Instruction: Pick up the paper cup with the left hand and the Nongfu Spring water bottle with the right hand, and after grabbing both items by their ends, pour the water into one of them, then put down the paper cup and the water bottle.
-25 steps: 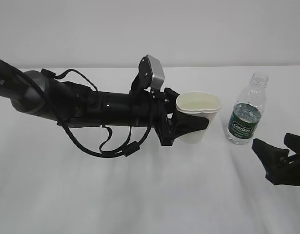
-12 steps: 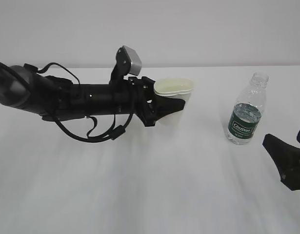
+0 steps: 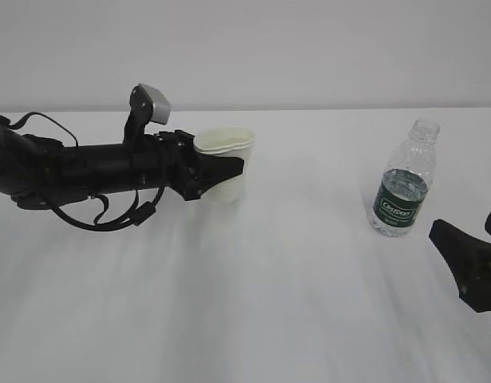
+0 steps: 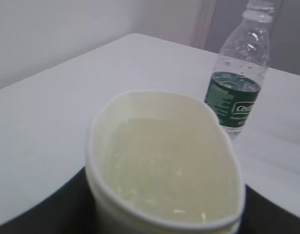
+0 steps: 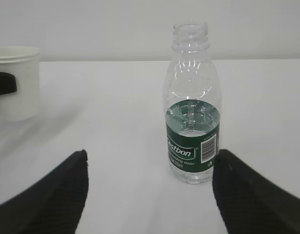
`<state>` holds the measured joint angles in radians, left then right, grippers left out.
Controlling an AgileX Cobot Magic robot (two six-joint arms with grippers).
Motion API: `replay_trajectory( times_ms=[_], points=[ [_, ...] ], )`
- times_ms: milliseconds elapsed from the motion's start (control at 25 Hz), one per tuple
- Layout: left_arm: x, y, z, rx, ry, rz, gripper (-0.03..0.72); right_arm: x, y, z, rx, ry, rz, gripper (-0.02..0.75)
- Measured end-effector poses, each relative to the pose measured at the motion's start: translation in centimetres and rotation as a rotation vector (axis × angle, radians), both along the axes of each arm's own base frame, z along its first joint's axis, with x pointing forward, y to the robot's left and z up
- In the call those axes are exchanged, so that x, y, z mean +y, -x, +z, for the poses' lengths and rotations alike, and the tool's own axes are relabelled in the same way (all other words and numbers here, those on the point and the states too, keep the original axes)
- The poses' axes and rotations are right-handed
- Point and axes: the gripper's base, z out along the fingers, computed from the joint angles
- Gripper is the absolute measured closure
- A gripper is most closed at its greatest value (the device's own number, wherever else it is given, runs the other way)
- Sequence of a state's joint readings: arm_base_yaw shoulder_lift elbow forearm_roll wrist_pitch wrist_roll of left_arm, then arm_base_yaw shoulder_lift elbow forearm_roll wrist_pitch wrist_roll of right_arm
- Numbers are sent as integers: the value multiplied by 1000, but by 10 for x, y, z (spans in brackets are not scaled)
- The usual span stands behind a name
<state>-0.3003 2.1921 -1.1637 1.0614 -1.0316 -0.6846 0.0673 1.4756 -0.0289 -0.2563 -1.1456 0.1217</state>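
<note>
Left arm [image 3: 85, 167]: stretched nearly level across the table [image 3: 269, 303] from the 9 o'clock edge of the exterior view, a grey camera box [image 3: 153, 102] standing on its wrist and loose black cables [image 3: 109, 215] hanging beneath. Its gripper [image 3: 217, 171] is clamped on the paper cup [image 3: 225, 155], black fingers [image 3: 221, 169] pressed against the cup wall on either side.

Cup: white outside, pale yellowish inside, upright. The rim is squeezed into an oval, seen plainly in the left wrist view [image 4: 164, 161], and clear liquid lies inside. Whether its base touches the table cannot be told. It sits between 11 and 12 o'clock from table centre.

Right arm: only the gripper [image 3: 475, 259] shows, low at the 4 o'clock edge of the exterior view. Its fingers [image 5: 47, 195] stand wide apart, holding nothing, pointing at the bottle with a gap between.

Bottle [image 3: 403, 179]: clear ribbed plastic, no cap, dark green label with white lettering, upright on the table at 2 o'clock, well apart from the cup. The right wrist view [image 5: 192, 102] shows water standing roughly at the label's top edge.
</note>
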Motion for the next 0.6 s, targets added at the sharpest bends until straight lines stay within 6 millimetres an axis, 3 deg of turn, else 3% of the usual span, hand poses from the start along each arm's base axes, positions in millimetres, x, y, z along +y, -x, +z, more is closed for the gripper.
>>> replay_trajectory(
  times_ms=[600],
  points=[
    [27, 12, -17, -61, 31, 150, 277, 0, -1, -10, 59, 4, 2, 144]
  ],
)
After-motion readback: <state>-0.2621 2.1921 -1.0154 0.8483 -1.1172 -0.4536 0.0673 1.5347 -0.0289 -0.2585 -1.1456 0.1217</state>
